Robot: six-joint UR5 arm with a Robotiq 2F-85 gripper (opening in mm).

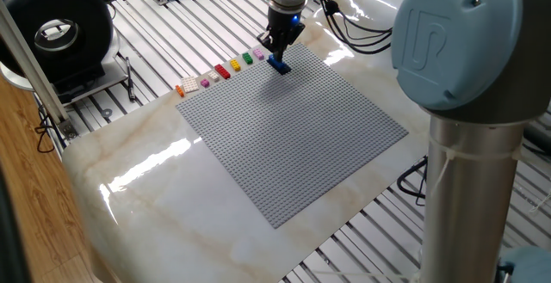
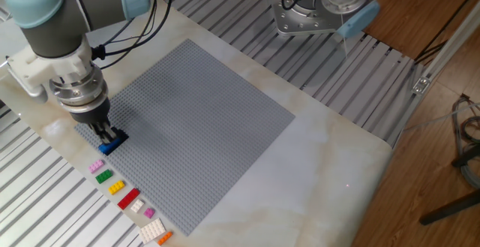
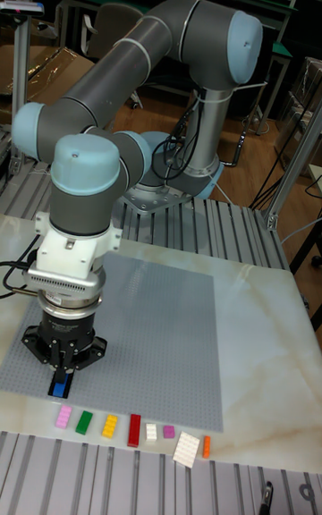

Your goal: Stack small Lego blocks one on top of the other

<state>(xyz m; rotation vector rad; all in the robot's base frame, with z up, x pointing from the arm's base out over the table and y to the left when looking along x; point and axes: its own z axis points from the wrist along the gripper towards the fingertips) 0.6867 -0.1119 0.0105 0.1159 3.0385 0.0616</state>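
Note:
My gripper point(image 1: 278, 57) point(image 2: 109, 137) point(image 3: 61, 379) points straight down at the corner of the grey baseplate point(image 1: 293, 128) nearest the row of bricks. It is shut on a small blue brick point(image 1: 277, 63) point(image 2: 111, 146) point(image 3: 60, 387), which sits at the plate's surface. Whether another brick lies under the blue one I cannot tell. Just off the plate's edge lie the pink point(image 2: 96, 167), green point(image 2: 103, 176), yellow point(image 2: 116, 188), red point(image 2: 129, 198) and orange point(image 2: 164, 238) bricks in a line.
White bricks point(image 2: 153, 229) and a second pink one point(image 2: 148, 213) lie in the same row. The marble slab point(image 1: 155, 188) ends at slatted metal rails. A black round device point(image 1: 56, 29) stands at the far left. The arm's base point(image 2: 315, 10) is behind the plate.

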